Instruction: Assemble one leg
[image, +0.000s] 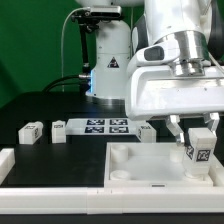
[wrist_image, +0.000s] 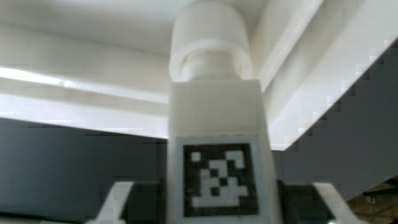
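My gripper is shut on the leg, a small white block with a black-and-white tag facing the camera. It holds the leg upright over the corner of the large white square panel on the exterior view's right. In the wrist view the leg fills the middle between both fingers, tag toward the camera. Its rounded end points at the white panel beyond. I cannot tell whether the leg's end touches the panel.
The marker board lies behind the panel. Two loose white legs lie at the exterior view's left, and another lies beside the marker board. A white part sits at the left edge.
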